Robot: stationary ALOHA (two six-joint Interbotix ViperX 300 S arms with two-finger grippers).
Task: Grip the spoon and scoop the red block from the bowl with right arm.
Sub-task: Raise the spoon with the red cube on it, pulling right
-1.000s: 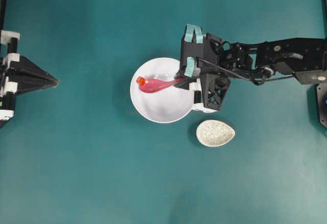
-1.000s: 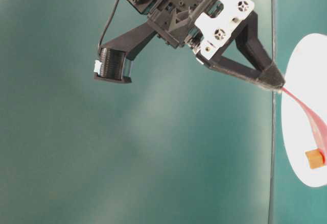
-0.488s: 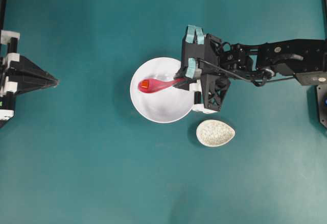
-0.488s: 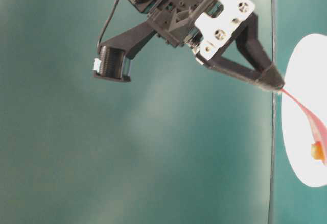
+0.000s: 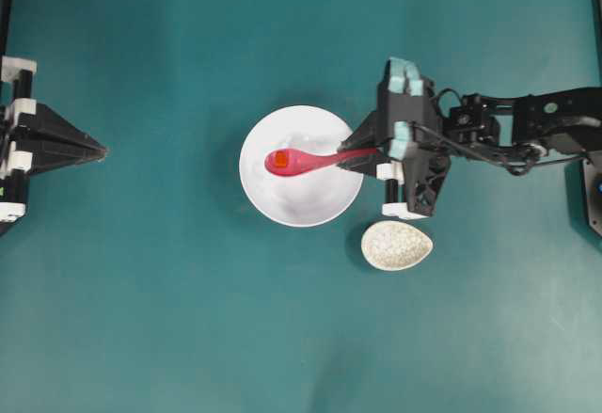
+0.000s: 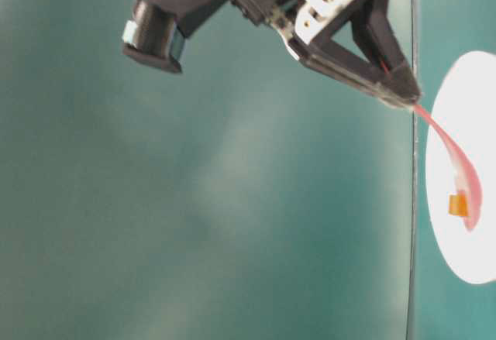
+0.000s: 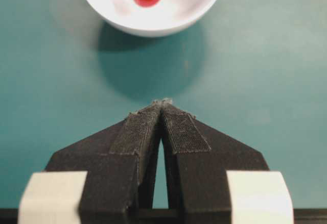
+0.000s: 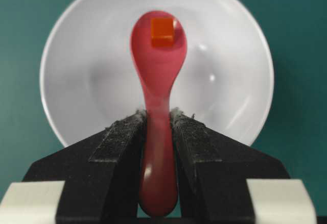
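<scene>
- The right gripper is closed on the handle of the spoon. In the right wrist view one black finger presses each side of the pink handle.
- In the overhead view the right gripper sits at the right edge of the bowl, near the middle of the frame. The right arm reaches in from the right edge.
- The spoon slopes down from the gripper and points to the left, with its scoop over the upper left part of the bowl.
- The red block sits inside the scoop of the spoon. In the right wrist view the red block is near the far tip of the scoop, in the top middle of the frame.
- The bowl is white and round and fills most of the right wrist view behind the spoon.
- In the table-level view the spoon curves down from the gripper tips at the upper right, and the red block shows as a small orange square on it at the right edge.
- The left gripper is closed, with its two black fingers touching at the tips and nothing between them. It is low in the left wrist view, well apart from the bowl at the top.
- In the overhead view the left gripper is at the left edge, far from the bowl.
- A speckled egg-shaped dish lies on the green table, just below and right of the bowl.
</scene>
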